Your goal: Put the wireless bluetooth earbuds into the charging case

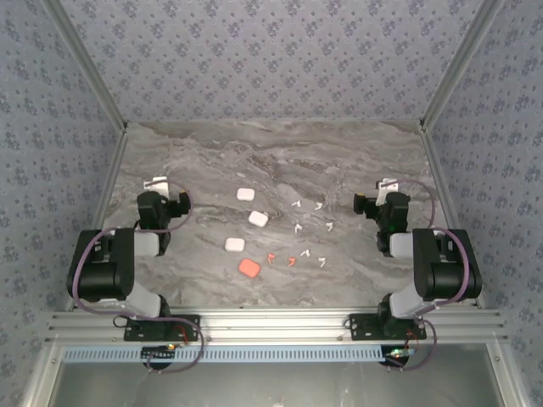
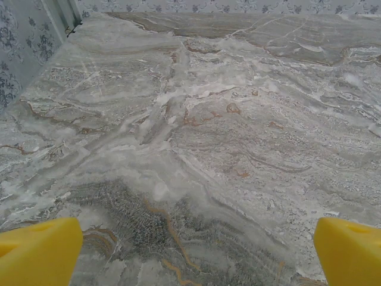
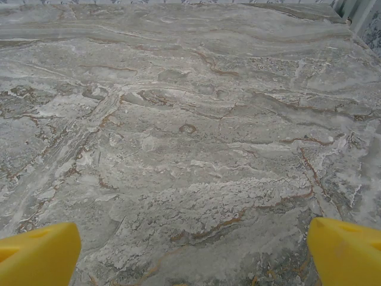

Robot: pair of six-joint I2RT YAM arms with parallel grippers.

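Top external is showing left pincer (image 1: 158,183) and right pincer (image 1: 388,186) gaping empty; earbuds (image 1: 297,227), lying left of the latter, are awaiting a first grasp.

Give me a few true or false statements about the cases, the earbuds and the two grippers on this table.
1. The left gripper and right gripper are both open. True.
2. The orange-red case lies at the far end of the row of cases. False: it lies at the near end, with the white cases beyond it.
3. The earbuds lie loose on the table, right of the cases. True.
4. The left gripper holds an earbud. False: its jaws are empty.
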